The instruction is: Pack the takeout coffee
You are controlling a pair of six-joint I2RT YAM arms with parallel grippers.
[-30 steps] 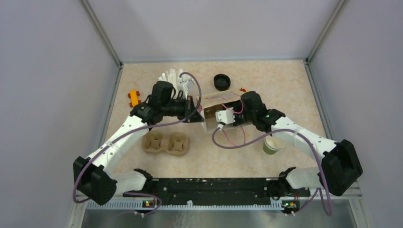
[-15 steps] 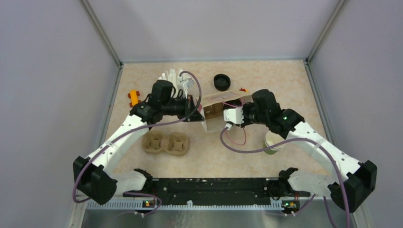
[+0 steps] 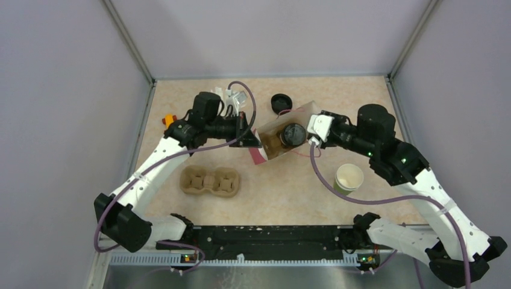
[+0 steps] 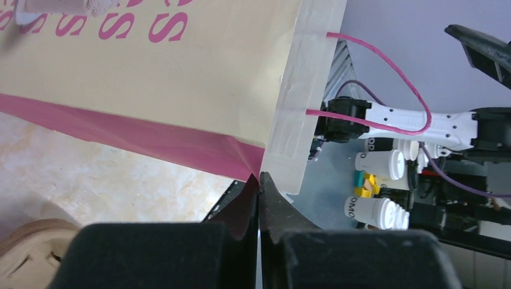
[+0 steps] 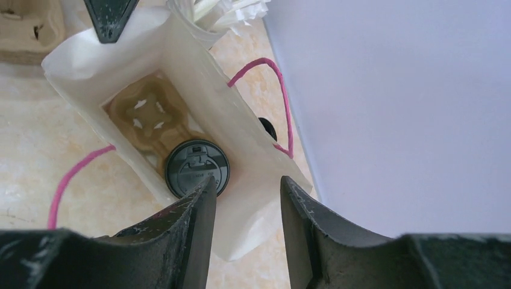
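Note:
The takeout coffee [image 3: 294, 133], a cup with a round black lid [image 5: 197, 168], stands inside the open pale paper bag [image 3: 278, 143] in one slot of a brown cup carrier [image 5: 146, 114] in the bag's bottom. My left gripper [image 3: 254, 143] is shut on the bag's left corner; in the left wrist view its fingers [image 4: 259, 183] pinch the pink-and-cream edge of the bag [image 4: 150, 66]. My right gripper [image 3: 307, 133] is open and empty, just above the bag's right rim, with its fingers [image 5: 244, 192] apart beside the lid. The cup's sides are hidden by the bag.
A green-sided paper cup [image 3: 348, 179] stands at the right. A spare black lid [image 3: 279, 102] lies behind the bag. A second brown carrier [image 3: 210, 181] lies in front of the left arm. An orange piece [image 3: 169, 120] lies far left. The cup of white straws [image 5: 217, 9] stands behind the left gripper.
My right arm has risen and drawn back to the right, out of the bag. The bag has swung mouth-up, and the black-lidded cup now shows inside it. My left gripper still holds the corner.

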